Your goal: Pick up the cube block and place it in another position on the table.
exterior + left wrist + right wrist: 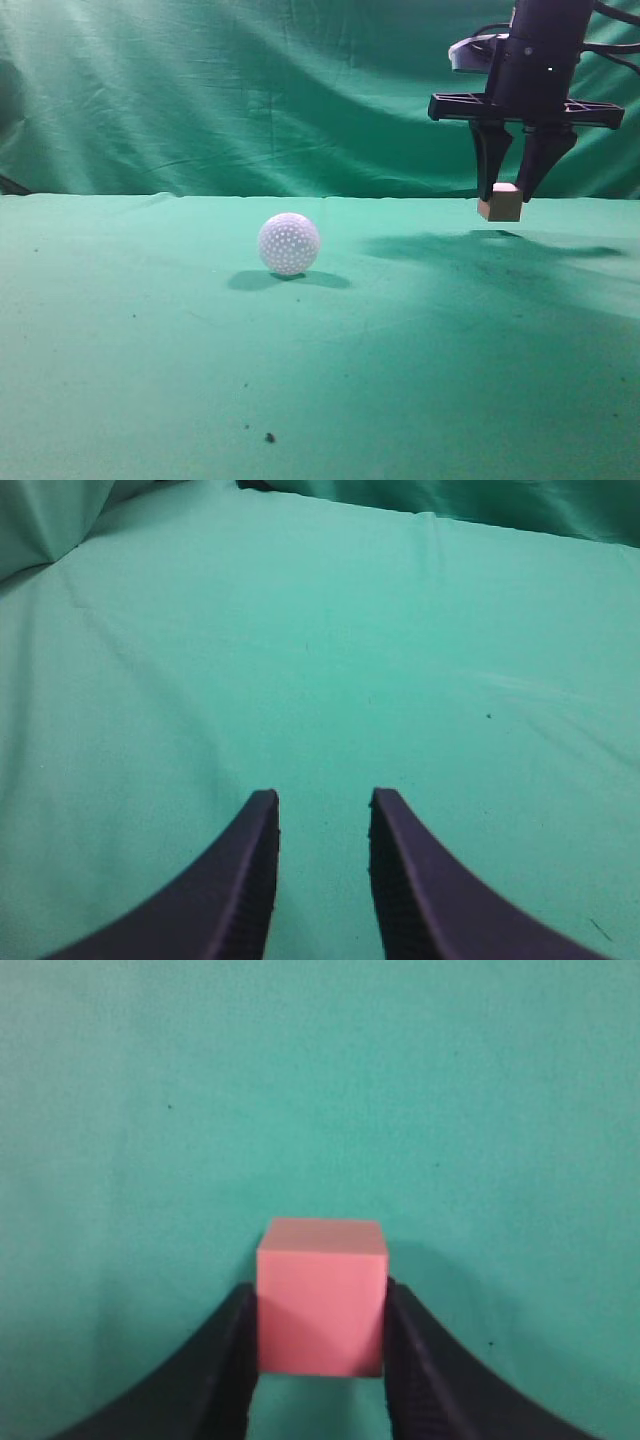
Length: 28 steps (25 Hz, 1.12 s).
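The cube block is a small tan cube with a lighter top, held a little above the table at the right. My right gripper is shut on it from both sides. In the right wrist view the cube block looks pink and sits between the two dark fingers of the right gripper, with green cloth below. My left gripper is open and empty over bare green cloth; it does not show in the exterior view.
A white dimpled ball rests on the table left of the cube, near the middle. A wrinkled green backdrop hangs behind. A few dark specks lie on the cloth at the front.
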Motion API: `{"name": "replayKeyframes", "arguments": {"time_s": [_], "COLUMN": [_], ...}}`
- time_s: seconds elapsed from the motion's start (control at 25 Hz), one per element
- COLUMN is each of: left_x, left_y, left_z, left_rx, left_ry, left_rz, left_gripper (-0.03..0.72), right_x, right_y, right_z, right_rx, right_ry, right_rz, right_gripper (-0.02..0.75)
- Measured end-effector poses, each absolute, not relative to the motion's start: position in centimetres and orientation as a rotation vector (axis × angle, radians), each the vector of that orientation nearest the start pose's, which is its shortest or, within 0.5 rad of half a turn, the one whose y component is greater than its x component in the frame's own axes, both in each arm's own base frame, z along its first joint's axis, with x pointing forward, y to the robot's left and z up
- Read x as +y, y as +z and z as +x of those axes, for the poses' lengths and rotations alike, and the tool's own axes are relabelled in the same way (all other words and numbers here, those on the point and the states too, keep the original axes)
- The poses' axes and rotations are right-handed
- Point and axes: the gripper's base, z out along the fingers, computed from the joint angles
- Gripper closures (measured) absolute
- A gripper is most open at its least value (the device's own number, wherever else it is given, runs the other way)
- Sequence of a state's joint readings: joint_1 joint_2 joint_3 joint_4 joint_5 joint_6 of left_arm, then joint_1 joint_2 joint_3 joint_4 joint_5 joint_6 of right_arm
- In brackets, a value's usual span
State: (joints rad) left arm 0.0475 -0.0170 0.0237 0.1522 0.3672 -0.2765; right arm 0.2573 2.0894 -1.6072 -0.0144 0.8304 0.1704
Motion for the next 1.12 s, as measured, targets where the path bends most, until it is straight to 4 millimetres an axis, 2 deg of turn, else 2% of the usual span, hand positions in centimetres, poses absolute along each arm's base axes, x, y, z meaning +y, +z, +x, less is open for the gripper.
{"name": "replayKeyframes", "arguments": {"time_s": [0.2,0.32,0.48,0.56,0.68,0.92,0.96,1.04,1.12], "left_x": [0.7,0.7,0.7,0.7,0.7,0.7,0.7,0.7,0.7], "left_y": [17.3,17.3,17.3,17.3,17.3,17.3,17.3,17.3,17.3], "left_z": [5.2,5.2,5.2,5.2,5.2,5.2,5.2,5.2,5.2], "left_rx": [1.842,1.842,1.842,1.842,1.842,1.842,1.842,1.842,1.842], "left_ry": [-0.01,-0.01,-0.01,-0.01,-0.01,-0.01,-0.01,-0.01,-0.01], "left_rz": [-0.206,-0.206,-0.206,-0.206,-0.206,-0.206,-0.206,-0.206,-0.206], "left_gripper": [0.426,0.426,0.426,0.426,0.426,0.426,0.426,0.426,0.426], "right_x": [11.2,11.1,11.1,11.1,10.8,9.9,9.9,9.6,9.2], "right_y": [18.7,19.0,20.9,22.5,26.1,33.6,33.6,35.3,36.4], "right_z": [42.8,42.5,42.4,42.0,40.6,36.6,36.6,35.2,33.2], "right_rx": [2.823,2.871,2.922,2.922,2.886,2.78,2.78,2.742,2.721], "right_ry": [0.083,0.072,0.057,0.068,0.104,0.142,0.142,0.151,0.153], "right_rz": [-0.137,-0.137,-0.149,-0.147,-0.139,-0.149,-0.149,-0.157,-0.165], "right_gripper": [0.25,0.262,0.236,0.236,0.236,0.236,0.236,0.236,0.388]}}
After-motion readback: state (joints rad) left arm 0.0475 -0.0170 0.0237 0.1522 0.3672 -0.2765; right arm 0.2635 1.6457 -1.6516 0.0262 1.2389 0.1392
